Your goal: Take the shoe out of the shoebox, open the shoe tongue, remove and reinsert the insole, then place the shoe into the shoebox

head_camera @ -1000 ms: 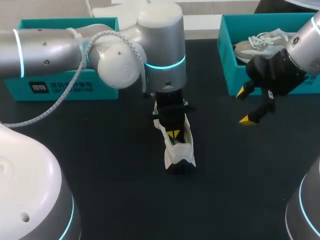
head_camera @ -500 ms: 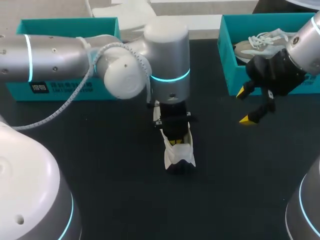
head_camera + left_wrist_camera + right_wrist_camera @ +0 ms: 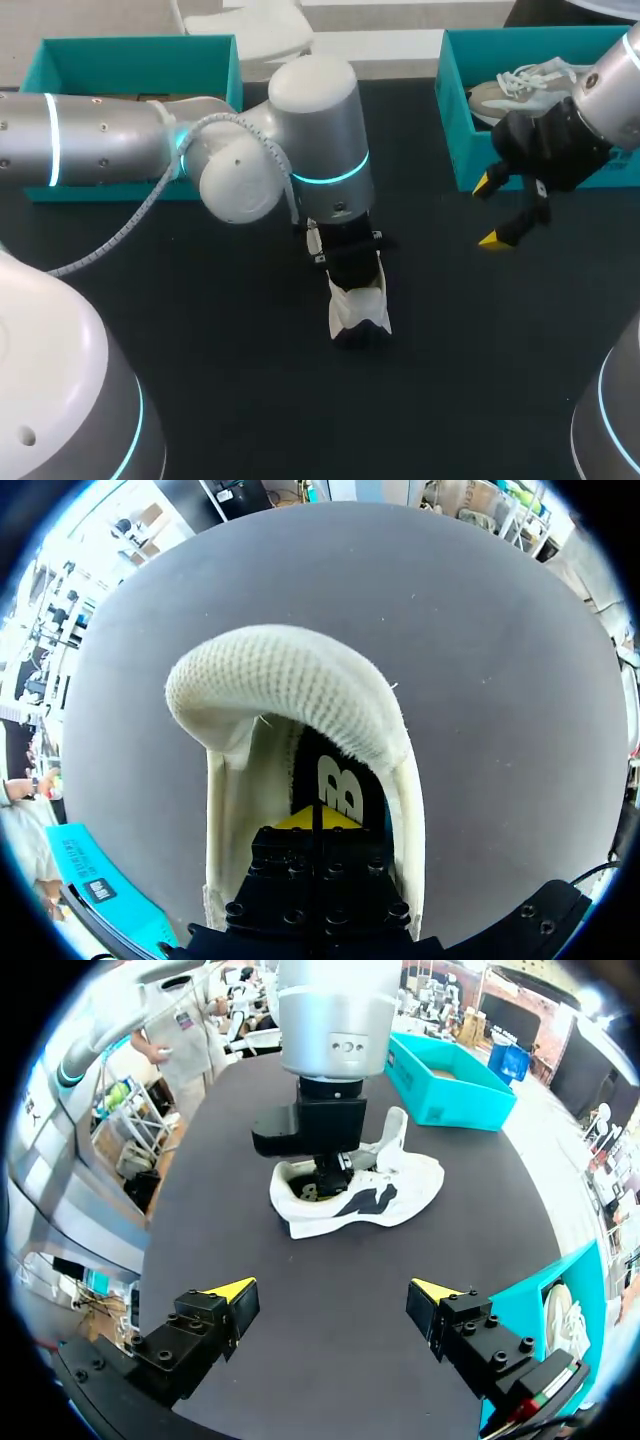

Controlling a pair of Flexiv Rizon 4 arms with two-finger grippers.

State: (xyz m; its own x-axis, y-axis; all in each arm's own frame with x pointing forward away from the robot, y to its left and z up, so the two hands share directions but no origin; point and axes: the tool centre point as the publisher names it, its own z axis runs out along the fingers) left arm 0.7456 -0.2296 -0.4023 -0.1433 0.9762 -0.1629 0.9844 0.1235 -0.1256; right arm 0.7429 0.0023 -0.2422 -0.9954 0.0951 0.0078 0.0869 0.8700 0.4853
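Head view: the white shoe point(image 3: 357, 305) lies mid-table, my left gripper point(image 3: 352, 268) deep inside its opening, and whether it's gripping, I cannot tell. My right gripper point(image 3: 488, 211) hangs wide open, holding nothing, beside the teal shoebox point(image 3: 455, 130).

Shoe point(image 3: 358, 305): white mesh, marked in black on its side.
Insole point(image 3: 340, 780): black, printed in white.
Left shoebox point(image 3: 130, 52), right shoebox point(image 3: 455, 120): teal.
Table point(image 3: 480, 350): black.
Right gripper point(image 3: 490, 212): black, tipped in yellow.
Left arm point(image 3: 320, 130): silver, ringed in cyan light.
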